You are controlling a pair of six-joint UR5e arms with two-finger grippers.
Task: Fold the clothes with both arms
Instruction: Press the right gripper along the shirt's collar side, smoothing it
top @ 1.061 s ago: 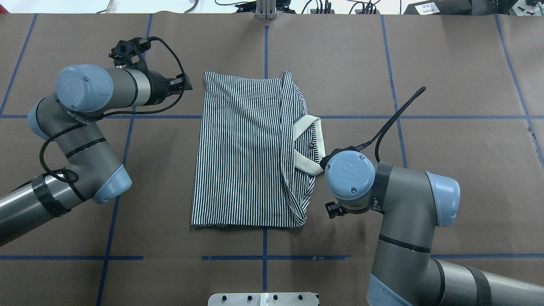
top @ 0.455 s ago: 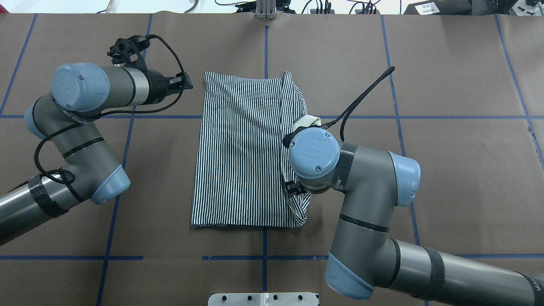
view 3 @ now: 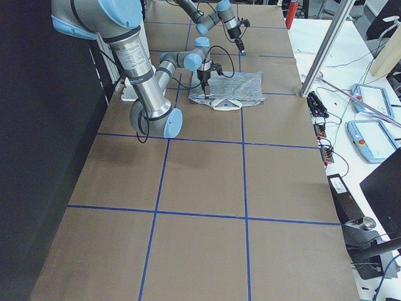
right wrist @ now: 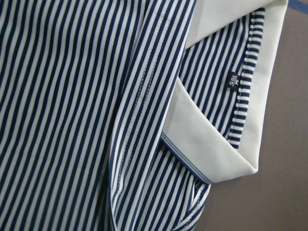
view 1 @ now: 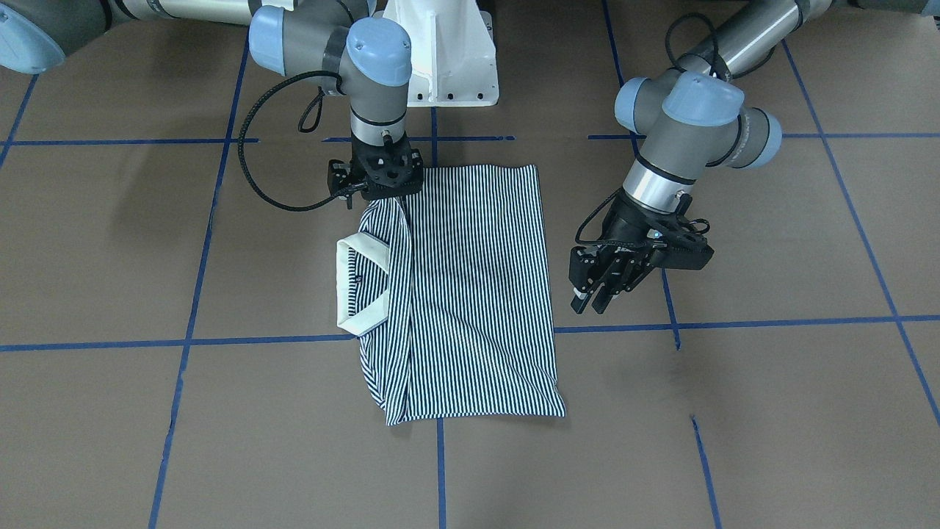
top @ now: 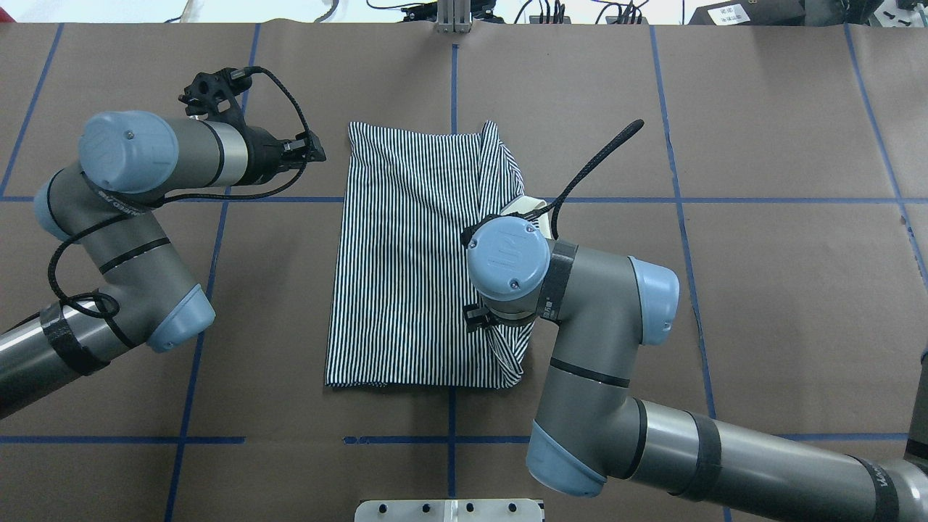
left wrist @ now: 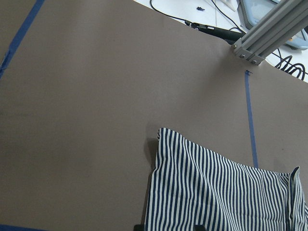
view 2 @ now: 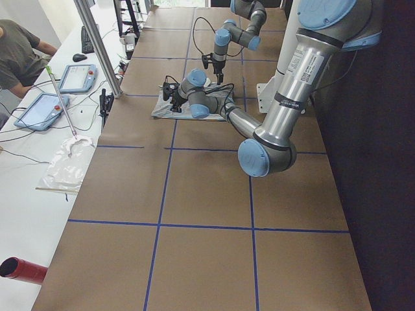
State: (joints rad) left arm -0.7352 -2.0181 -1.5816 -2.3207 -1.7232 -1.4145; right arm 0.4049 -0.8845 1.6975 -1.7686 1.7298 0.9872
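Navy-and-white polo shirt (limp, light, I judge) wants pinching at the doubled edge near its collar; right tool sits there, closure hidden, and left tool hangs spread, well off the collar.

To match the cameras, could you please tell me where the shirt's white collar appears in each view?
Front-facing: collar left of centre.
Overhead: collar centre, mostly under right arm.
Exterior left: too small to tell.
Exterior right: collar upper centre.
Left wrist: not in view.
Right wrist: collar right half.
Landmark: striped shirt, collar on its robot-right edge.
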